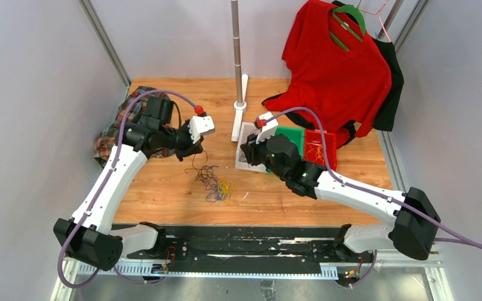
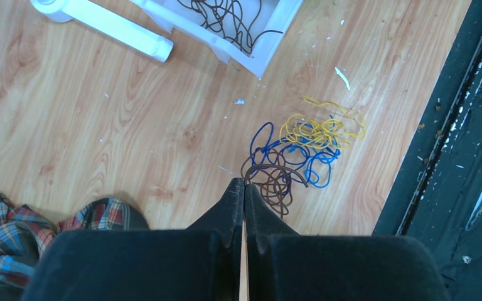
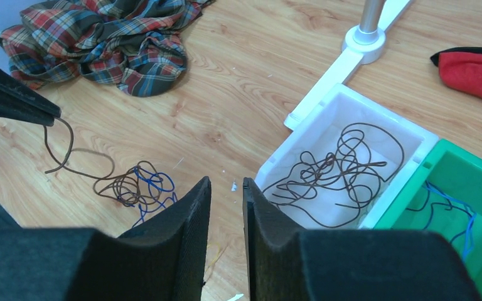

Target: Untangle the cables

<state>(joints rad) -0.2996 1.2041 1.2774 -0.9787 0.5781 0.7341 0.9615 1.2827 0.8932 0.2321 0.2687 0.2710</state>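
- Nearest the arm bases, a tangle of cables (image 1: 213,183) lies on the wooden table (image 1: 163,194), between the two arms. Yellow, blue and brown strands are looped through one another in it.
- The left gripper (image 2: 243,191) is held just beside and above the tangle. Its jaws are pressed together on the end of a brown cable (image 3: 69,147), which runs down to the tangle in a slack curve.
- The right gripper (image 3: 226,188) is held over the table at the near corner of a white tray (image 3: 389,111). Its jaws stand a little apart, and nothing is seen between them.
- The cables are judged to be very light, thin and limp.
  - No shape is likely to be kept once a strand is lifted.
  - Loops are likely to snag on their neighbours and drag the whole wad along.
  - So fine a strand may slip from the pads.
- A free end or an outer loop of one colour is judged the best place to take hold. It should be pulled gently while the rest is pinned down or left lying on the table.
- Behind the right gripper, three trays stand side by side.
  - Brown coils (image 3: 345,169) are seen in the white tray.
  - A blue strand (image 3: 442,207) is seen in the green tray (image 3: 477,169).
  - Yellow strands (image 1: 318,152) are seen in the red tray (image 1: 329,139).
- Farther back, a plaid cloth (image 1: 110,141) is heaped at the left edge. A stand (image 1: 236,50) rises at the middle, and a red shirt (image 1: 336,69) hangs at the right.
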